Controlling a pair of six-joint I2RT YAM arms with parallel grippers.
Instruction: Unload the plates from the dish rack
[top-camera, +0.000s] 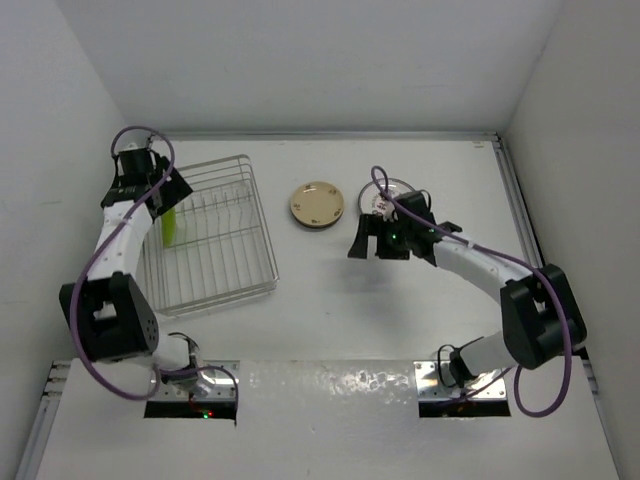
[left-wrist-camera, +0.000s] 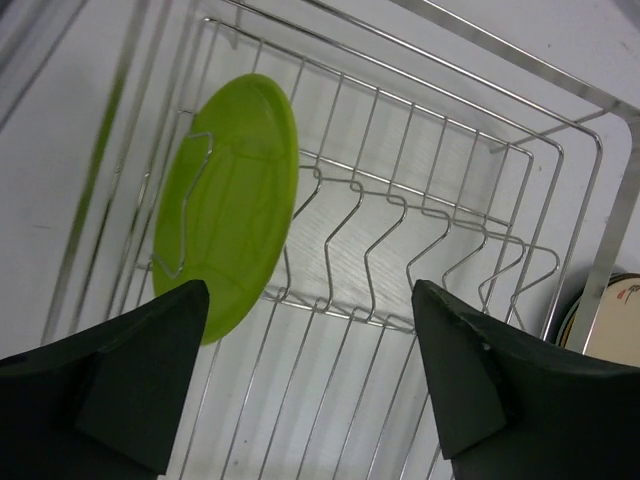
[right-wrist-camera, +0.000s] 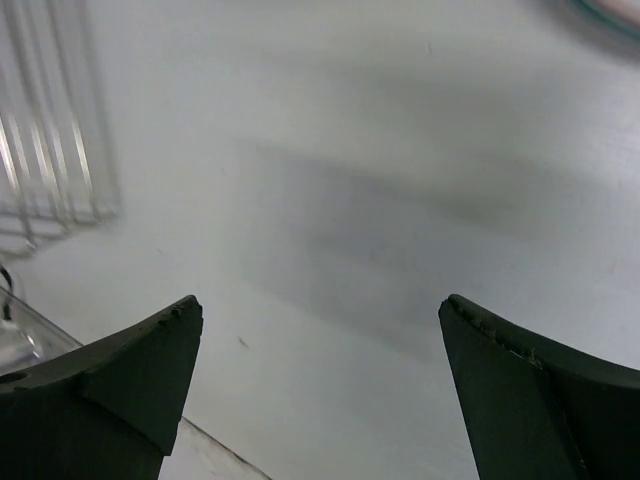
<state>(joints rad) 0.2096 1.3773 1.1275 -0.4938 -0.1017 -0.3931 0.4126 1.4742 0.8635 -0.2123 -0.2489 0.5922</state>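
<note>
The silver wire dish rack (top-camera: 215, 240) lies at the left of the table. One lime green plate (top-camera: 170, 228) stands upright in a slot at its left side. My left gripper (top-camera: 166, 198) hovers over the rack's far left corner, open and empty. In the left wrist view the green plate (left-wrist-camera: 230, 200) is just beyond the left finger of the open gripper (left-wrist-camera: 310, 335), above the rack's wires (left-wrist-camera: 400, 230). A yellow-brown plate (top-camera: 317, 205) and a white plate with rim marks (top-camera: 392, 190) lie flat on the table. My right gripper (top-camera: 372, 246) is open and empty above bare table (right-wrist-camera: 320, 320).
White walls close in the table at the left, back and right. In the right wrist view the rack's corner (right-wrist-camera: 50, 130) shows blurred at top left and a plate's edge (right-wrist-camera: 612, 12) at top right. A plate's rim (left-wrist-camera: 612, 312) shows past the rack in the left wrist view.
</note>
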